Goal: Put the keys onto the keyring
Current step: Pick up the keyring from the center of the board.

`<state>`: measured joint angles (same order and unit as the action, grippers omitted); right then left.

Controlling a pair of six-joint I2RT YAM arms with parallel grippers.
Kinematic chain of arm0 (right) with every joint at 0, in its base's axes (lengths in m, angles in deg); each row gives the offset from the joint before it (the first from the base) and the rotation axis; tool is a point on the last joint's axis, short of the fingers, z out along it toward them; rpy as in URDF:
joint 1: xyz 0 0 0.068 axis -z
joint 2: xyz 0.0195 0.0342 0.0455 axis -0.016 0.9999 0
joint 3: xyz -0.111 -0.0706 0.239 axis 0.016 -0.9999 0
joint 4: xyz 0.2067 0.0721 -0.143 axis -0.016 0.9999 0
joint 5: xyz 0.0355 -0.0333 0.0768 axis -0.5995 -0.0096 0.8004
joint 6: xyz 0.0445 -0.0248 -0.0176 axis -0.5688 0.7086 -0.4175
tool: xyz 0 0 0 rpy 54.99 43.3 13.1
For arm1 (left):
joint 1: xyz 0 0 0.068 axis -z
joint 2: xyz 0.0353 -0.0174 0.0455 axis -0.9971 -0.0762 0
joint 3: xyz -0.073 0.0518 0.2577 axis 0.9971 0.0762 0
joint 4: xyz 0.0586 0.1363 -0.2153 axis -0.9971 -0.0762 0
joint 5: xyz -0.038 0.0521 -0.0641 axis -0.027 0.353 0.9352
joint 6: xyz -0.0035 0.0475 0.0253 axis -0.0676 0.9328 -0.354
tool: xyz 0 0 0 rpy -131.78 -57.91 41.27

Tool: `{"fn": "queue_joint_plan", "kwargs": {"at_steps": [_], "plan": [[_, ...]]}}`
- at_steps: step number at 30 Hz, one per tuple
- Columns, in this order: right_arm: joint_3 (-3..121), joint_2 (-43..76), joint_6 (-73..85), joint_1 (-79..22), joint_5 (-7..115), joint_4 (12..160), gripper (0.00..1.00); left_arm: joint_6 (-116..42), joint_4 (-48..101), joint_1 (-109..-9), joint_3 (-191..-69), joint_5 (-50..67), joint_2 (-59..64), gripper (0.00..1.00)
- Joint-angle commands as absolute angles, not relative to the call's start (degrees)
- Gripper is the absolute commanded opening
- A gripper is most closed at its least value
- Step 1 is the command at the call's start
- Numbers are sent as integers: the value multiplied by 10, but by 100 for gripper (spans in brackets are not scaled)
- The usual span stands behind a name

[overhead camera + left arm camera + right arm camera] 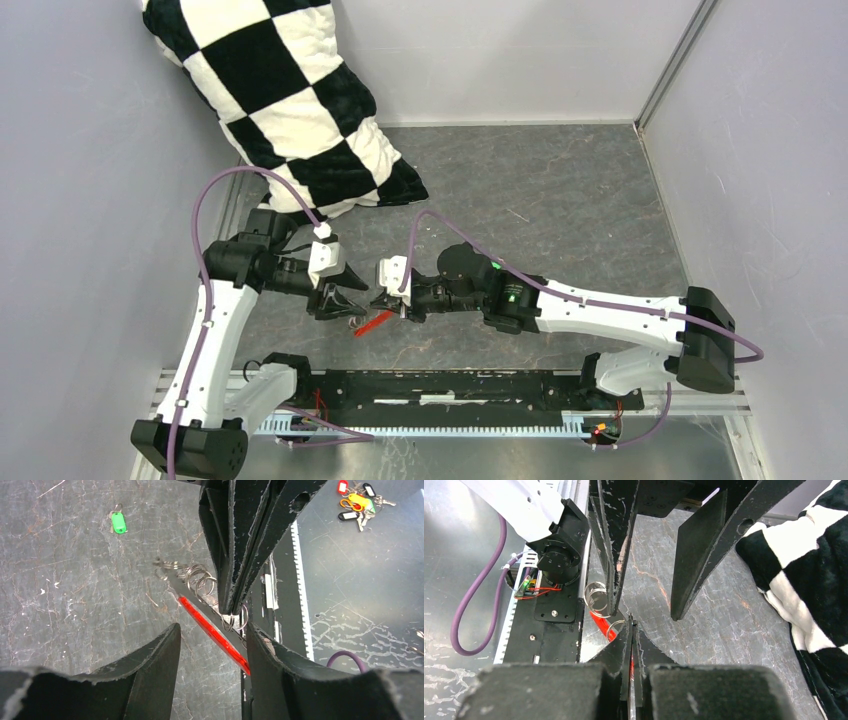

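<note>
The keyring is a chain of silvery rings [197, 577] joined to a long red tag [212, 632], hanging slantwise above the table. My right gripper [234, 611] comes down from above and is shut on the keyring at its lower ring. In the right wrist view, red shows between its closed jaws [631, 622]. My left gripper [212, 630] is open, with the red tag hanging beyond its fingers. In the top view both grippers meet over the tag [372, 322]. A green-headed key [118, 522] lies alone on the table, far from both grippers.
A black-and-white chequered pillow [290, 110] fills the back left corner. A bunch of keys with coloured tags [357, 500] lies on the metal surface near the arm bases. The black base rail [450, 385] runs along the near edge. Grey walls enclose the table.
</note>
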<state>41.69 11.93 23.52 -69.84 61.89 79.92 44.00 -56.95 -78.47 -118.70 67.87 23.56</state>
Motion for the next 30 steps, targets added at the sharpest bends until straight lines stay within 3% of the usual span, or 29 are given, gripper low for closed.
{"fn": "queue_joint_plan", "kwargs": {"at_steps": [1,19,24,26,30], "plan": [[445,122,232,-698,633,770,0,434,-528,-783,-1172,684,248,56],[470,141,225,-698,664,772,0,399,-509,-781,-1157,692,258,18],[473,137,232,-698,709,777,0,380,-510,-778,-1170,701,250,2],[472,133,233,-698,714,779,5,373,-510,-778,-1172,713,249,2],[476,126,227,-696,709,784,24,363,-511,-778,-1164,742,255,2]]}}
